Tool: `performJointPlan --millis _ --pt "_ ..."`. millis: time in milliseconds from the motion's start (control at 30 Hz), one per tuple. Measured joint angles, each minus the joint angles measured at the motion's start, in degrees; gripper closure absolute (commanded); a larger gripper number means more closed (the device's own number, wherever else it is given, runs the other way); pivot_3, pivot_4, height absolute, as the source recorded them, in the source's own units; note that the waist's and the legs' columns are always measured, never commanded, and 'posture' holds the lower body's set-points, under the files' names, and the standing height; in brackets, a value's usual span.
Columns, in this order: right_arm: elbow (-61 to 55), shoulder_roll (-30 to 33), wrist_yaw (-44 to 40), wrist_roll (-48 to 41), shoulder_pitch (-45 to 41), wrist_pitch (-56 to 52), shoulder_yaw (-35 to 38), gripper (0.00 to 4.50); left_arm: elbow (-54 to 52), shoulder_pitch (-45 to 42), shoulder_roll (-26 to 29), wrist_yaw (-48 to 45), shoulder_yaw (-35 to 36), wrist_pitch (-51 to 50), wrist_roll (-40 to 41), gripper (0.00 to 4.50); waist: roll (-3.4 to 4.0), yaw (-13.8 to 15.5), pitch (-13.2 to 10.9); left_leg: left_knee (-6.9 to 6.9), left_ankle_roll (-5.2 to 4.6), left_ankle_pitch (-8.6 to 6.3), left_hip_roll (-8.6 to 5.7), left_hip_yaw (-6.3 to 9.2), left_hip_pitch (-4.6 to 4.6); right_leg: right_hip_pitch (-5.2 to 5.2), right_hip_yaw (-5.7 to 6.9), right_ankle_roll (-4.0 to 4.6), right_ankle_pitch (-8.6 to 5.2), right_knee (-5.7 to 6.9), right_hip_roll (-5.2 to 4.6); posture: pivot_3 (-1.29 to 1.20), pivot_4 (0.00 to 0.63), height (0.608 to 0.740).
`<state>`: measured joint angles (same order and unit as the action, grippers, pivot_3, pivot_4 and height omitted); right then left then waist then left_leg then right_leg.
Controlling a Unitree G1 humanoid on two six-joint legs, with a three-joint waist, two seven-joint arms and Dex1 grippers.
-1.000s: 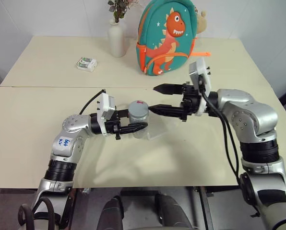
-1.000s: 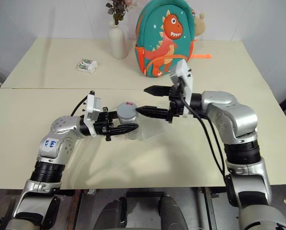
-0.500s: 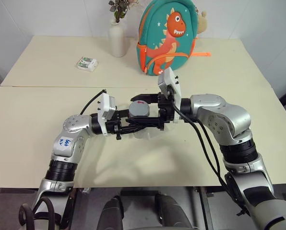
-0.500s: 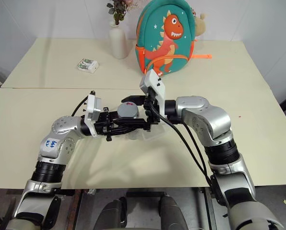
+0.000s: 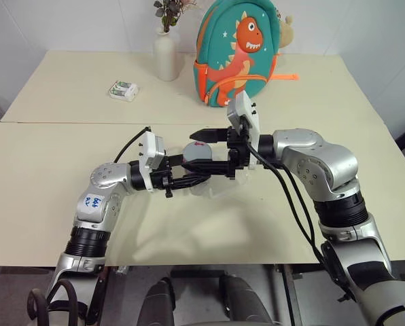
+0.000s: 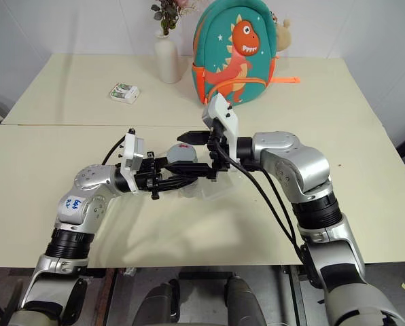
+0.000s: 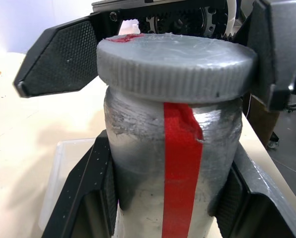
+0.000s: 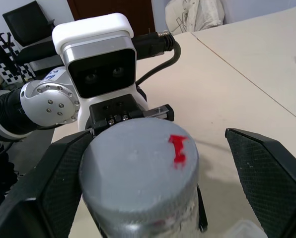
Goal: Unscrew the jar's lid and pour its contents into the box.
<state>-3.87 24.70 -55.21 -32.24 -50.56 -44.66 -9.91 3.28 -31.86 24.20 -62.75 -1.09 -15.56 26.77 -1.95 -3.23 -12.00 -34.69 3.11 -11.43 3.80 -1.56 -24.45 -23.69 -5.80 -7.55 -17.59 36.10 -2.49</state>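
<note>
Unscrewing about to begin: lid still on.
Left gripper fingers pinch the jar above the box, mid-worktop; right gripper fingers, spread around the lid, must close, then twist.

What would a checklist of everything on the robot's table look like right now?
Surface: two cream tables pushed together, with a seam between them.
Job's things: the jar, with a red stripe, is held above the clear box. The grey lid is on the jar. Contents: cannot be seen.
Clutter: a white vase with flowers, a dinosaur backpack and a small white-and-green packet on the far table.
Grippers: the left gripper is shut on the jar's body. The right gripper is open, one finger on each side of the lid.
Cables: black cables run along the right arm, and one loops by the left wrist.
Surroundings: white wall behind.
</note>
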Motion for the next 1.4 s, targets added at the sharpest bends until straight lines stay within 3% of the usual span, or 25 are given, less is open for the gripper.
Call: performJointPlan --millis 433,867,1133,1400 --pt "2.13 6.60 -1.42 0.04 2.65 0.93 4.21 0.02 1.16 -0.02 0.45 0.07 0.31 -0.14 0.01 2.50 0.00 0.10 0.00 -0.04 0.00 0.00 -0.01 0.00 0.00 0.01 0.00 -0.02 0.01 -0.01 -0.01 0.00 0.150 0.740" --pt "2.42 8.24 -3.50 0.50 4.85 0.90 5.24 0.02 0.96 -0.02 0.27 -1.07 0.01 -0.02 0.03 2.50 0.00 0.12 0.00 -0.04 0.00 0.00 -0.01 -0.01 0.00 0.01 -0.02 -0.02 0.01 -0.02 0.00 0.00 0.150 0.740" --pt "1.54 8.19 -6.00 -1.28 4.89 0.58 5.24 0.02 0.96 -0.03 0.28 -1.11 0.01 -0.02 0.03 2.50 0.00 0.03 0.00 -0.05 0.00 0.00 -0.01 -0.01 0.01 0.02 -0.02 -0.03 0.01 0.00 0.00 0.00 0.150 0.740" --pt "-0.30 3.45 -5.07 -2.47 1.82 -0.19 4.73 0.02 0.94 -0.03 0.26 -1.14 0.00 -0.02 0.03 2.50 0.00 0.01 0.00 -0.08 0.00 0.00 0.00 -0.01 0.01 0.01 -0.02 -0.03 0.02 0.04 0.01 0.00 0.150 0.740"
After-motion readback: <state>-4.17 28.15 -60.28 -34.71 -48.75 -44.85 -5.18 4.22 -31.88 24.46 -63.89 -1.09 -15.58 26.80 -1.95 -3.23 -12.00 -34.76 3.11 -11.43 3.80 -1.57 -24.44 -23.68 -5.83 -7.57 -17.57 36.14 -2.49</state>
